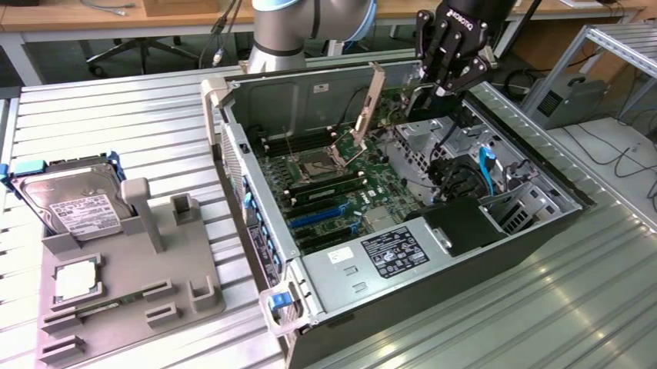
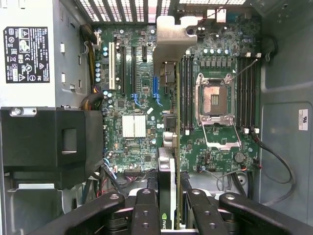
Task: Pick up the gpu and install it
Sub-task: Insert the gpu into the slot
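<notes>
Black gripper fingers (image 2: 146,210) pinch the gpu (image 2: 166,178) edge-on, one on each flat face, the jaws drawn in to the width of the slim card. In the exterior view the gripper (image 1: 444,81) hangs over the far end of the open computer case (image 1: 234,154), with the card's silver bracket (image 1: 373,96) tilted and pointing down toward the motherboard (image 1: 328,188); the card looks clear of the board, though its lower edge cannot be judged for certain. From the wrist, the bracket (image 2: 172,34) lies across the gap between the blue expansion slots (image 2: 155,88) and the memory slots beside the bare CPU socket (image 2: 215,98). Room is tight on the sides: a black shroud (image 2: 49,142) and the labelled power supply (image 2: 27,54) crowd one flank, the case wall (image 2: 288,147) and a looping black cable (image 2: 279,156) the other. Above the board the case stands open. Well apart, at the exterior view's left, a hard drive (image 1: 72,204) stands in a grey holder tray (image 1: 190,296) on the slatted metal table (image 1: 534,307).
</notes>
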{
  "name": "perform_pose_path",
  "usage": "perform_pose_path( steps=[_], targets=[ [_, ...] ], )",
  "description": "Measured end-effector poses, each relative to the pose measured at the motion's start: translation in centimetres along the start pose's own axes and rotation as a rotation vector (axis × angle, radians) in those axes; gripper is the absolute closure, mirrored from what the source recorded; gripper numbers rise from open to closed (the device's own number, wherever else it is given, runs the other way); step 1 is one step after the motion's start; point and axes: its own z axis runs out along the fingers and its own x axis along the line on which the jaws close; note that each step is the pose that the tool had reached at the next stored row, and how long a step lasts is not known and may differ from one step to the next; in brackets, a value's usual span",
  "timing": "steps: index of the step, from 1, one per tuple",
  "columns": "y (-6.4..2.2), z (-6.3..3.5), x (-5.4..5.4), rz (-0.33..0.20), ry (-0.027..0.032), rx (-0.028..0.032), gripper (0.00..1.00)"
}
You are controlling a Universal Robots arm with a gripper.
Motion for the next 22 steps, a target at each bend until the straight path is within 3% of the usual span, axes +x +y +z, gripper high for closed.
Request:
perform_pose_path(
  steps=[16,22],
  targets=[
    [2.19,0.16,0.0,0.0,0.0,0.0,0.73],
    [2.8,1.09,0.0,0.0,0.0003,0.0,0.73]
  ],
)
